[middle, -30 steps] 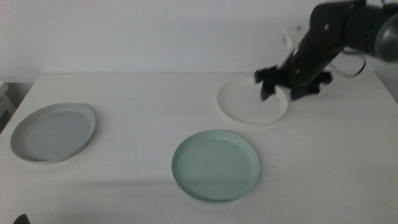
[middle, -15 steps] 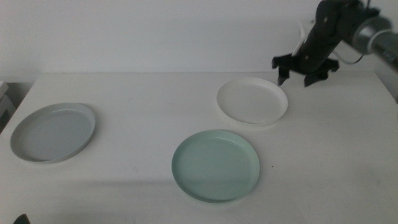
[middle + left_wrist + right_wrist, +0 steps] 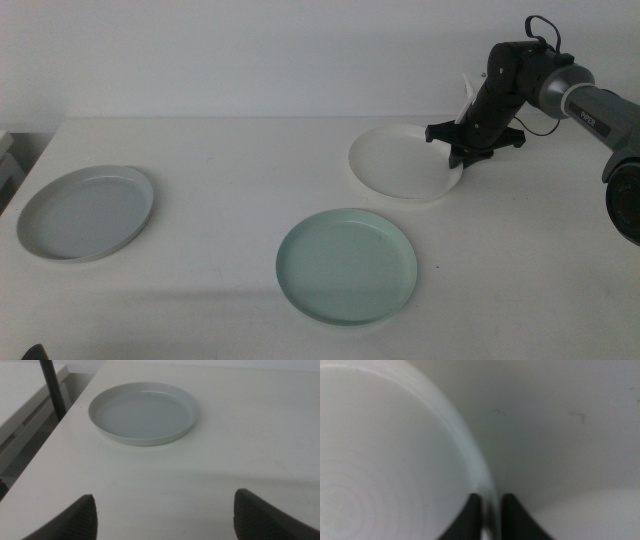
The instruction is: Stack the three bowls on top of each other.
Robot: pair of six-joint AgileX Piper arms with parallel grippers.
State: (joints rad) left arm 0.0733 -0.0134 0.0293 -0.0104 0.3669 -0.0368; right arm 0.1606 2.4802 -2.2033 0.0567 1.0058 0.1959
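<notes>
White table (image 3: pixel 250 160), three bowls, none stacked: one white bowl (image 3: pixel 400 163), rim pinched between the jaws of the right gripper (image 3: pixel 458 160); one mint bowl (image 3: pixel 346 266) near it; one grey-blue bowl (image 3: pixel 85 212) farthest off, before the waiting left gripper (image 3: pixel 165 515), jaws spread wide.

My right gripper (image 3: pixel 490 515) is dark, almost black, against the plain white bowl (image 3: pixel 405 162). Nearer the camera than that bowl lies the mint green bowl (image 3: pixel 347 266), unpatterned. Far to its left is the grey-blue bowl (image 3: pixel 86 212). The table (image 3: pixel 230 170) is plain white.
</notes>
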